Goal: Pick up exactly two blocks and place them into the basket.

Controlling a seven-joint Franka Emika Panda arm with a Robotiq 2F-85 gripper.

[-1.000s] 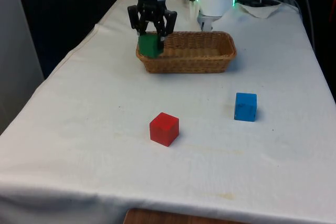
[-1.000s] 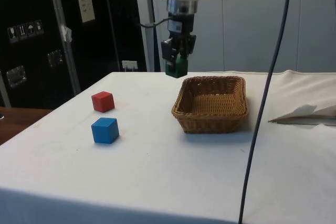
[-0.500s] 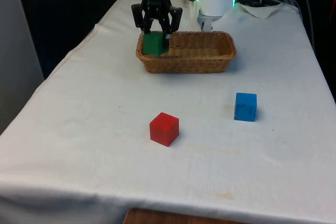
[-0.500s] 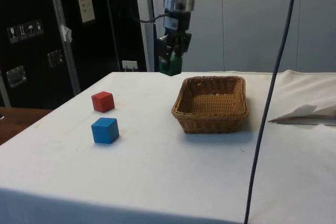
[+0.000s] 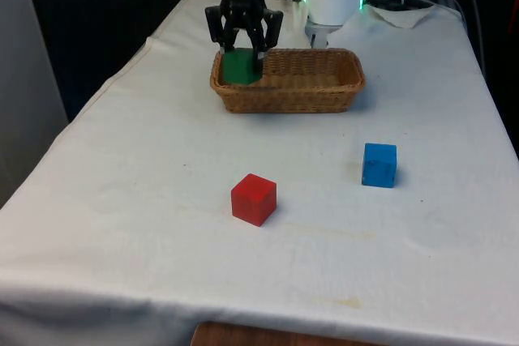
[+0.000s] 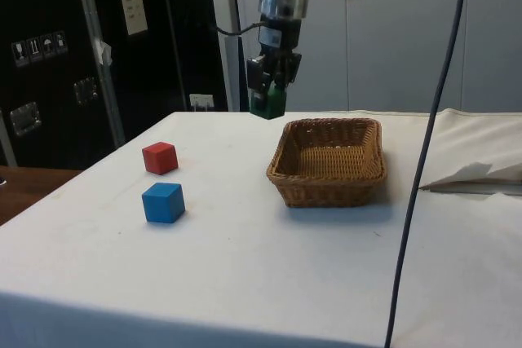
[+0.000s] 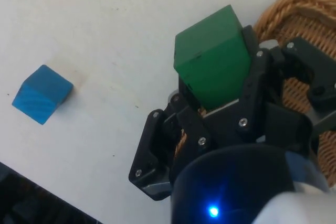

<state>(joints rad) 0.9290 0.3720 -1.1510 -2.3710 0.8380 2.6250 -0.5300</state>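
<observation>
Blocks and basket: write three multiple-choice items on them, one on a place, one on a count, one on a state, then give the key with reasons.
1. Where is the green block?
A. flat on the cloth
B. in the claw, up by the basket's end
C. on the red block

2. How many blocks lie on the cloth?
A. one
B. two
C. three

3. What is inside the basket?
A. nothing
B. a blue block
C. two blocks

Key: 1 B, the side view shows it hanging above the table beside the rim. 2 B, the red block and the blue block rest there. 3 A, the side view shows bare wicker.
</observation>
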